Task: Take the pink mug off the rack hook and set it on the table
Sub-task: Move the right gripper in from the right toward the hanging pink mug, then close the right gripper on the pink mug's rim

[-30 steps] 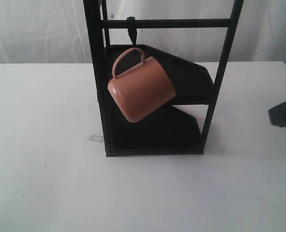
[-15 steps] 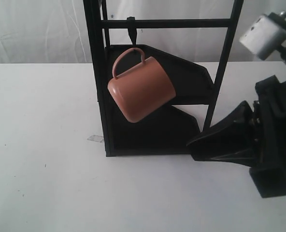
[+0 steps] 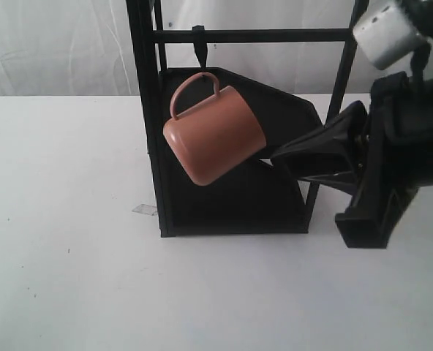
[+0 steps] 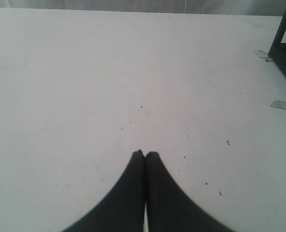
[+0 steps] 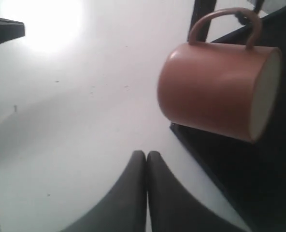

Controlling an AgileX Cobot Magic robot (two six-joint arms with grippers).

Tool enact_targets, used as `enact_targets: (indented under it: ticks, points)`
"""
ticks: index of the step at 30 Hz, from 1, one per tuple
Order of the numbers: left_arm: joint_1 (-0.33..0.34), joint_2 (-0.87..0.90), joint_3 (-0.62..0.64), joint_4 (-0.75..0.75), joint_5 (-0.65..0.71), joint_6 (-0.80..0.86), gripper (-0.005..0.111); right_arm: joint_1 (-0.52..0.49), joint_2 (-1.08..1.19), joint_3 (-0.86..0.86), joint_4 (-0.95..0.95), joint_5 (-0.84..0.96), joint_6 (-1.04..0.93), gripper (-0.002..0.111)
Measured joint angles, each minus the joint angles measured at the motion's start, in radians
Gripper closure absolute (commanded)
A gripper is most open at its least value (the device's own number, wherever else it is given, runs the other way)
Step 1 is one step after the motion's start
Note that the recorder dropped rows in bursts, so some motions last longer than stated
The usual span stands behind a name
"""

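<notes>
The salmon-pink mug (image 3: 213, 136) hangs tilted by its loop handle from the small black hook (image 3: 198, 42) on the top crossbar of the tall black rack (image 3: 145, 110). The right wrist view shows the mug (image 5: 215, 92) with its cream inside turned sideways. My right gripper (image 3: 276, 156) is shut and empty, its tips just right of the mug and apart from it; the right wrist view shows it (image 5: 146, 154) below the mug. My left gripper (image 4: 145, 154) is shut over the bare white table (image 4: 109, 72) and out of the exterior view.
The rack's two dark shelves (image 3: 290, 121) sit behind the mug. Clear tape (image 3: 144, 210) lies at the rack's left foot, and a tape strip (image 4: 284, 105) shows in the left wrist view. White table (image 3: 63, 219) stretches left and in front. A white curtain hangs behind.
My right arm came in from the right edge and has moved up and left, bringing its shut tips close to the mug. The mug has not moved.
</notes>
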Motion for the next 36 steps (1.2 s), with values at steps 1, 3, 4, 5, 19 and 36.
enact_targets:
  ticks: [1, 3, 4, 5, 19, 36]
  points:
    - [0.0, 0.0, 0.0, 0.0, 0.0, 0.0, 0.107, 0.0, 0.013, 0.0, -0.013, -0.024, -0.005, 0.108]
    - [0.0, 0.0, 0.0, 0.0, 0.0, 0.0, 0.107, 0.0, 0.047, 0.0, -0.027, -0.058, -0.007, 0.107]
    - [0.0, 0.0, 0.0, 0.0, 0.0, 0.0, 0.107, 0.0, 0.068, 0.0, -0.031, -0.074, -0.007, 0.106]
    - [0.0, 0.0, 0.0, 0.0, 0.0, 0.0, 0.107, 0.0, 0.087, 0.0, -0.036, -0.087, -0.007, 0.103]
    - [0.0, 0.0, 0.0, 0.0, 0.0, 0.0, 0.107, 0.0, 0.164, -0.096, 0.016, -0.109, -0.066, 0.063]
    - [0.0, 0.0, 0.0, 0.0, 0.0, 0.0, 0.107, 0.002, 0.227, -0.116, 0.032, -0.121, -0.138, 0.036]
